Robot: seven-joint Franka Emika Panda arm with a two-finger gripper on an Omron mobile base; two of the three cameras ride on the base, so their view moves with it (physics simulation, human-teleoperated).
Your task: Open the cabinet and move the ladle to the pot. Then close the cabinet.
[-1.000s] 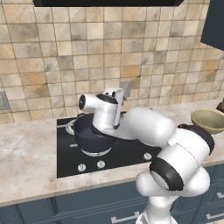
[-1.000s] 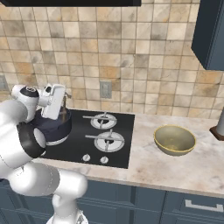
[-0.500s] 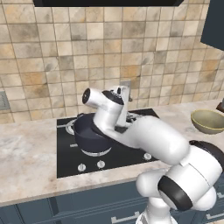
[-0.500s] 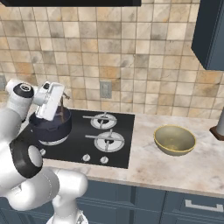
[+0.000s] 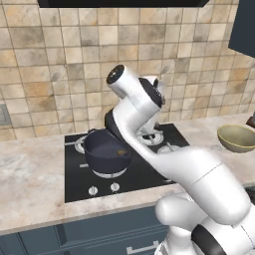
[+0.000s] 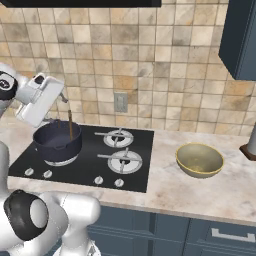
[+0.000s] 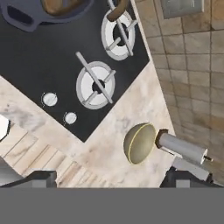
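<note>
The pot (image 6: 56, 141) looks glossy dark enamel, the ladle (image 6: 71, 125) matt brown wood, on a smooth black glass hob (image 6: 85, 159) (counter (image 6: 210, 192) polished mottled stone).

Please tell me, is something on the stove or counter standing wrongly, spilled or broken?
Nothing is spilled or broken. The ladle stands in the pot, handle leaning up over the rim, as intended. The bowl sits upright on the counter. The open gripper hangs clear of the pot.

Everything I saw was evenly, softly lit and sharp, without glare; only a faint shadow lay beside my olive-yellow round bowl (image 6: 199, 160).
</note>
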